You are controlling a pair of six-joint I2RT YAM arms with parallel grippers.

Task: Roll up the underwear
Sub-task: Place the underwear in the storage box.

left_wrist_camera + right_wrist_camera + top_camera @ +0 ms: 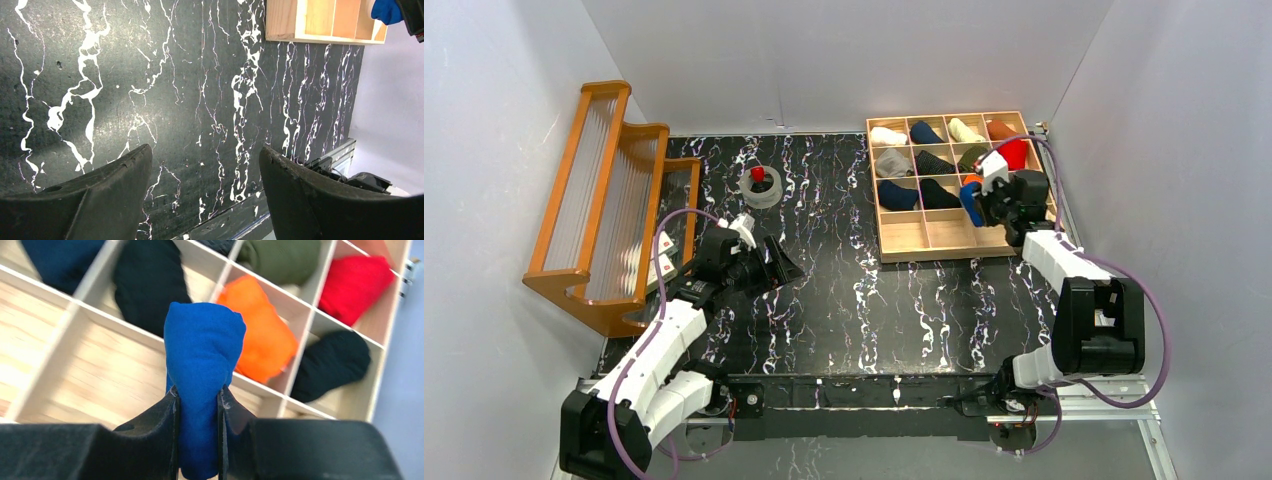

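The blue underwear [202, 350], rolled tight, is pinched in the right hand [198, 400] above the tray [75, 375] (orange underwear [260, 340] lies bunched in a compartment); the left hand [202, 170] gapes empty.

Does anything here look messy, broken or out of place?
Nothing spilled or damaged. Only the blue underwear is out of a slot: a rolled bundle pinched in the right fingers above the wooden tray.
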